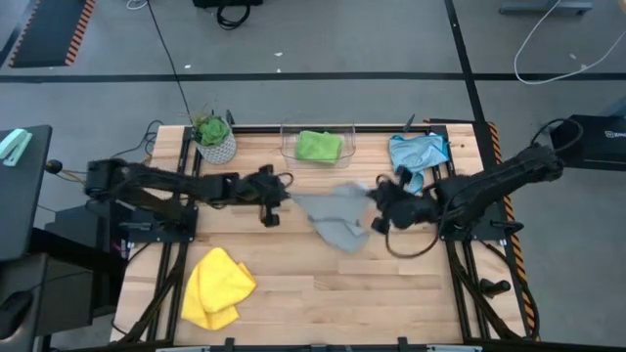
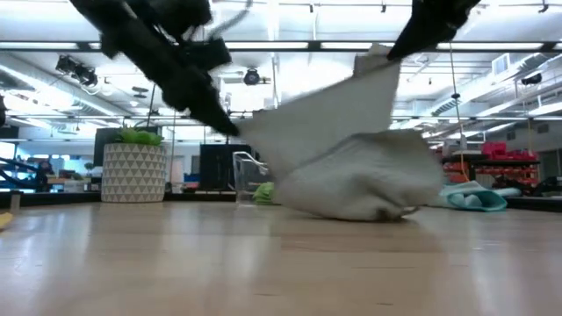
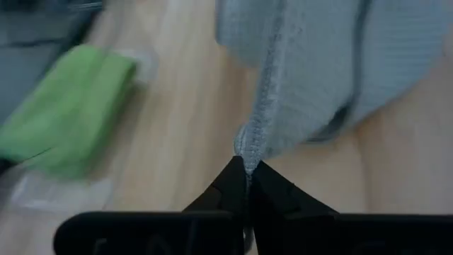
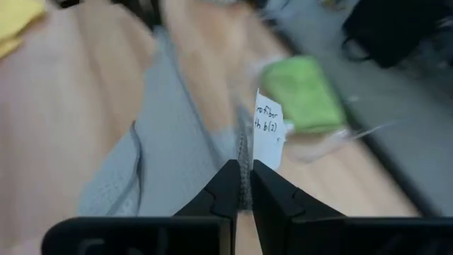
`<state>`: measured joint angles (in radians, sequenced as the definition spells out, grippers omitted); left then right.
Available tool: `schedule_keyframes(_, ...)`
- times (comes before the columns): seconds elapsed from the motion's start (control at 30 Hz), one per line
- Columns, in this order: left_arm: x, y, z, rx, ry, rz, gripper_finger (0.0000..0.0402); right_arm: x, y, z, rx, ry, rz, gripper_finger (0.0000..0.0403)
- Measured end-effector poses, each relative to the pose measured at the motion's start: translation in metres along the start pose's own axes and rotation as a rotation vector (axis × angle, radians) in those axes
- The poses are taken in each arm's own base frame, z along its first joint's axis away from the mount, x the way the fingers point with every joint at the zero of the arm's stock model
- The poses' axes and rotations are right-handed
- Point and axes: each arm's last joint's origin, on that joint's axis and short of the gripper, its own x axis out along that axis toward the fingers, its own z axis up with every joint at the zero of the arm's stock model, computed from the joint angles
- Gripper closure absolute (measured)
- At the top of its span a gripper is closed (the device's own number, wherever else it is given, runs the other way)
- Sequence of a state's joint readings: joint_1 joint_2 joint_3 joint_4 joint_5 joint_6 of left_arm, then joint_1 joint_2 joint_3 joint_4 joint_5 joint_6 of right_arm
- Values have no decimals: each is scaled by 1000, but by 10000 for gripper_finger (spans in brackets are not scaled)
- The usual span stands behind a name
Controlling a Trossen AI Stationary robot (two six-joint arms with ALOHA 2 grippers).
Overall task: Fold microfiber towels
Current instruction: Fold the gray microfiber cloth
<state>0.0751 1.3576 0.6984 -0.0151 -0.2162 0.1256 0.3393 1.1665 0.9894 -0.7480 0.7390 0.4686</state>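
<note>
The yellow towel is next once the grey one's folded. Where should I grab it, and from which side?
Judging by the high view, the yellow towel lies crumpled near the table's front-left, on the left arm's side. Its upper-right edge looks like a loose single layer; I'd pinch a corner there, coming straight down with the left gripper once it lets go of the grey towel.

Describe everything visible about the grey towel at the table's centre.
The grey towel is a pale, soft, knit-looking cloth with a stitched hem and a white tag bearing handwriting. It hangs stretched between both arms: the left pincer is shut on one hemmed edge, and the right pincer is shut on the edge by the tag. Its upper part is lifted taut, while the lower part bunches and rests crumpled on the wooden table.
</note>
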Motion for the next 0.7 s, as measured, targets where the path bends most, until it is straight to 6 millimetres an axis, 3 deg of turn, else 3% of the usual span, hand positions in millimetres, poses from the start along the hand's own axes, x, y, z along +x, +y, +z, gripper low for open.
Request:
schedule_keyframes(0.3,-57,33,20,29,-126,152,386,-14,-51,17,136,-128,-133,362)
schedule_keyframes(0.37,-69,39,32,43,-156,198,390,-16,-58,19,175,-152,-149,362)
schedule_keyframes(0.7,-109,52,76,99,-185,230,390,-16,-66,22,171,-160,-149,345)
